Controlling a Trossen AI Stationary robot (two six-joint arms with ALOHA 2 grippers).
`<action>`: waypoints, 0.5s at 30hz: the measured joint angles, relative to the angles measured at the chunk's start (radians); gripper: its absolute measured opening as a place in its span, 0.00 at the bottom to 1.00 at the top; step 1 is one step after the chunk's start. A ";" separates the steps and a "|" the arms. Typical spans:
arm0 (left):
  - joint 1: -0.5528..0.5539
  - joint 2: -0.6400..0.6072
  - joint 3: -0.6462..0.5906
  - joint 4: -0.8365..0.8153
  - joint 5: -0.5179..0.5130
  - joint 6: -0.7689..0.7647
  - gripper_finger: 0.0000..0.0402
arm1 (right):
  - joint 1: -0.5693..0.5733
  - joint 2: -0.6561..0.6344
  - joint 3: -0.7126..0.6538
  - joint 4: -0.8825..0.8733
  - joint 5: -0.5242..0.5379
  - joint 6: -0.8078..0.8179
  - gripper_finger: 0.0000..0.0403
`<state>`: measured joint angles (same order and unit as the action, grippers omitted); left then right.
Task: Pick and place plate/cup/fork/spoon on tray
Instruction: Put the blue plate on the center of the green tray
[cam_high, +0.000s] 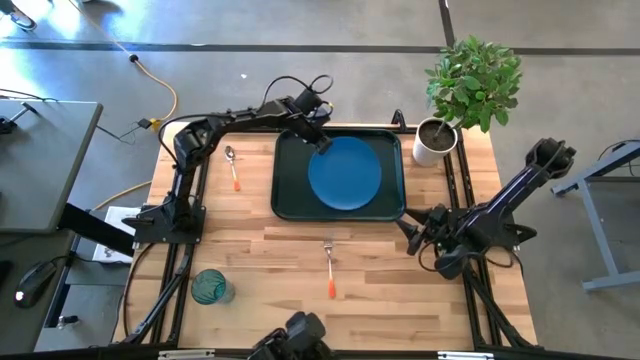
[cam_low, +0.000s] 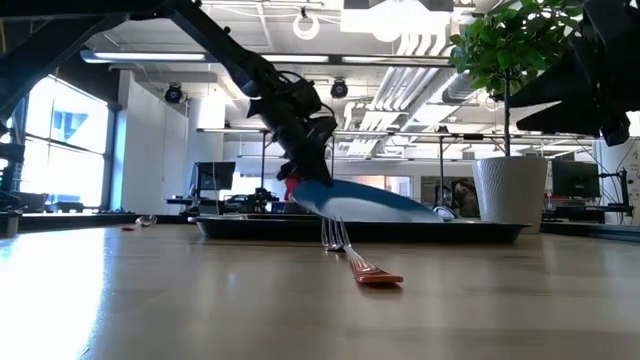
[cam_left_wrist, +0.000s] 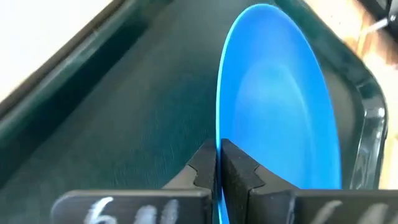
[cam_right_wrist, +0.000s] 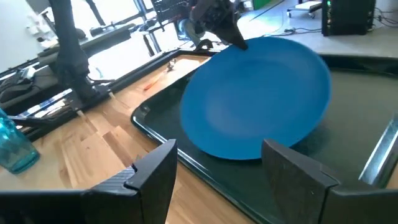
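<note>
Wooden table (cam_high: 270, 260) carries the tray (cam_high: 286, 200); a handwritten 6 shows on the left gripper. Over it, the left gripper (cam_high: 318, 139) pinches the plate's (cam_high: 345, 173) rim, holding it tilted, far edge down. The right gripper (cam_high: 408, 228) waits beside the tray, fingers (cam_right_wrist: 155, 174) wide. Fork (cam_high: 330, 268), spoon (cam_high: 233, 166) and cup (cam_high: 209, 287) remain on the table.

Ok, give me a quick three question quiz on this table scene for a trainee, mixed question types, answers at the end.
1. True or false: the blue plate lies flat in the tray.
2. Which gripper grips the plate's rim?
3. Multiple choice: the fork lies A) in the tray, B) on the table, C) beside the cup.

Key:
1. False; one edge is lifted.
2. The left gripper; the right gripper waits open beside the tray.
3. B.
</note>
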<state>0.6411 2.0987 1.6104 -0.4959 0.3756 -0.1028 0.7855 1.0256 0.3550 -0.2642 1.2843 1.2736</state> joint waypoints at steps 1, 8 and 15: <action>-0.001 0.000 -0.008 0.000 0.000 0.005 0.01 | -0.003 0.017 0.000 0.000 0.000 0.019 0.56; -0.009 0.000 -0.026 -0.006 -0.089 0.060 0.05 | -0.027 0.141 -0.001 0.038 -0.009 0.118 0.56; -0.014 0.000 -0.026 -0.009 -0.187 0.085 0.21 | -0.059 0.240 -0.001 0.167 -0.012 0.117 0.56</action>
<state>0.6270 2.0987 1.5845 -0.5053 0.1890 -0.0174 0.7266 1.2655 0.3542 -0.0972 1.2723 1.3903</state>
